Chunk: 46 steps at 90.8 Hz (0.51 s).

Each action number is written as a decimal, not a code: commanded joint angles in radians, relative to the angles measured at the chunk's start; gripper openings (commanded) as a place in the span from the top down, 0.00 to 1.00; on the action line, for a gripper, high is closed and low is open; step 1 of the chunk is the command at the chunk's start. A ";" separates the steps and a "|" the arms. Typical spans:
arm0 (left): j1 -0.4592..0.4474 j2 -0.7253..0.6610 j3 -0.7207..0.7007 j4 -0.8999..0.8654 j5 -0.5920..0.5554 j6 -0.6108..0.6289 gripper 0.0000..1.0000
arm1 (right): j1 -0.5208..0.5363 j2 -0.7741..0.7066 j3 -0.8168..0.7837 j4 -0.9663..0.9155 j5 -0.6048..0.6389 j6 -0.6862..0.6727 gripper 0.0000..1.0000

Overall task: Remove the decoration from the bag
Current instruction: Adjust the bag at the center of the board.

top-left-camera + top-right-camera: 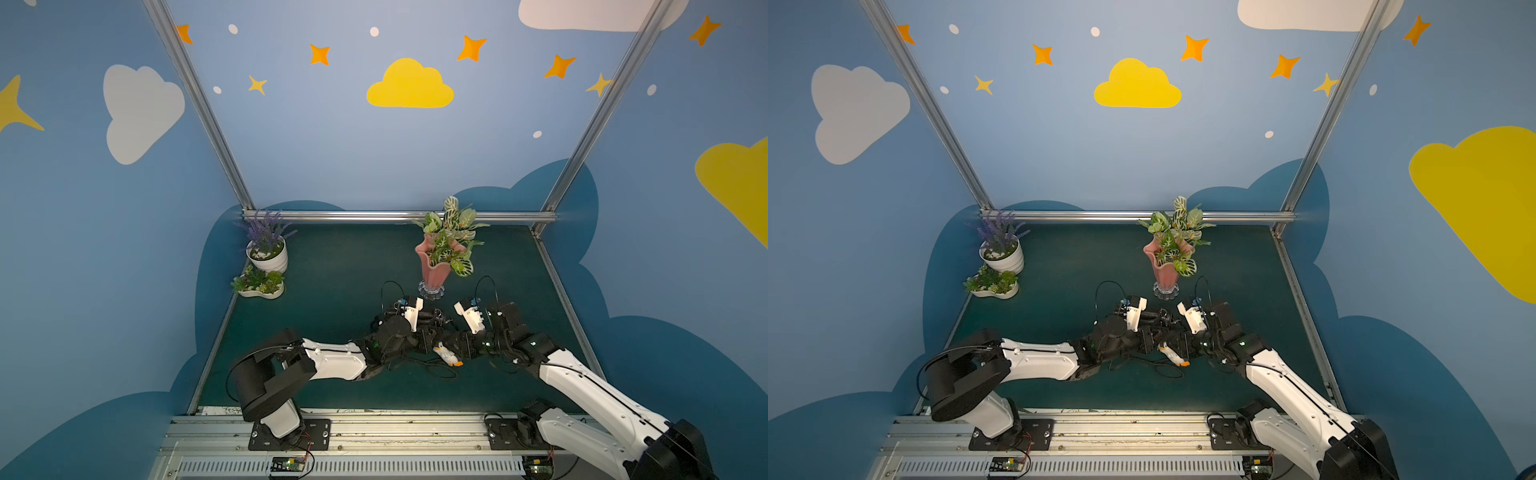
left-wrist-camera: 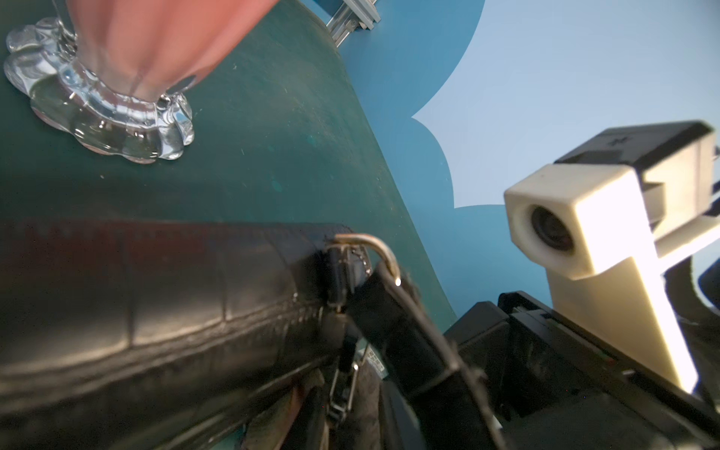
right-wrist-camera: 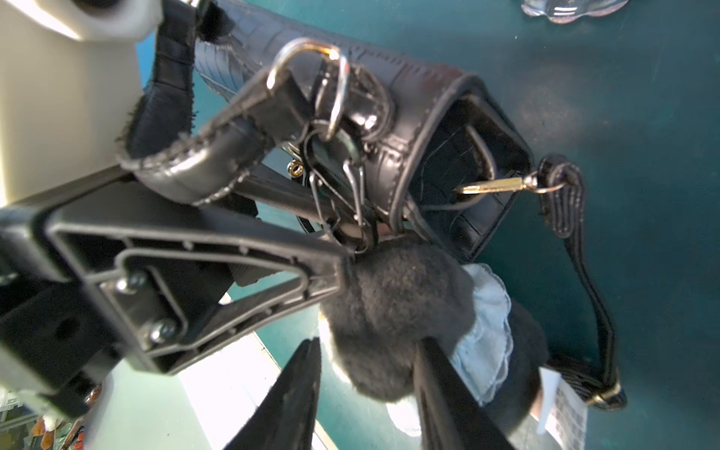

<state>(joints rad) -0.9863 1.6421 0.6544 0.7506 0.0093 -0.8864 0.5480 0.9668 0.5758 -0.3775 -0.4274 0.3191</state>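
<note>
**Penguin not off yet**

Both top views: the bag (image 1: 434, 319) sits just robot-side of the vase (image 1: 432, 266), mostly under the left claw (image 1: 424, 334) and right claw (image 1: 452, 348), with the penguin (image 1: 446, 354) beside it.

Left wrist: bag, ring and the vase's base. We can't tell the left claw's gap.

Right wrist: the right claw straddles the penguin, clamp unconfirmed. The clip (image 3: 356, 187) looks hooked to the ring.

Left to do: unhook, pull clear.

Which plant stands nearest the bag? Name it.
The pink vase, right behind the bag; the lavender pot and succulent dish stand far off by the left wall.

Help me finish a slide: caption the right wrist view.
Right gripper straddling the plush penguin clipped to a black handbag.
</note>
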 commanded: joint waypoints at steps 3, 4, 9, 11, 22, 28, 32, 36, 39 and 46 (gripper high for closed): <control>0.008 0.032 0.028 0.050 0.044 0.005 0.82 | 0.007 -0.013 0.004 0.002 -0.003 0.007 0.58; 0.008 0.033 0.030 0.050 0.046 0.005 0.83 | 0.006 -0.014 0.004 0.000 -0.002 0.006 0.58; 0.008 0.035 0.030 0.050 0.047 0.004 0.88 | 0.005 -0.022 0.009 -0.009 0.007 0.006 0.59; 0.008 0.034 0.027 0.049 0.044 0.003 0.91 | 0.003 -0.026 0.010 -0.013 0.015 0.006 0.59; 0.008 0.006 -0.009 0.053 0.020 0.005 0.97 | -0.023 -0.076 0.014 -0.013 0.060 -0.002 0.60; 0.007 -0.011 -0.026 0.055 0.009 0.014 0.97 | -0.046 -0.114 -0.010 0.053 0.086 0.059 0.60; 0.008 -0.020 -0.032 0.060 0.007 0.026 0.97 | -0.069 -0.133 -0.037 0.132 0.064 0.101 0.60; 0.009 -0.025 -0.032 0.063 0.011 0.035 0.97 | -0.096 -0.139 -0.059 0.222 0.032 0.136 0.60; 0.007 -0.027 -0.030 0.063 0.014 0.038 0.97 | -0.113 -0.134 -0.068 0.265 0.008 0.164 0.60; 0.007 -0.026 -0.022 0.064 0.020 0.034 0.97 | -0.134 -0.108 -0.053 0.307 -0.033 0.204 0.61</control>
<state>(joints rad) -0.9783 1.6398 0.6312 0.7868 0.0273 -0.8742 0.4389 0.8387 0.5270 -0.2153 -0.4004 0.4339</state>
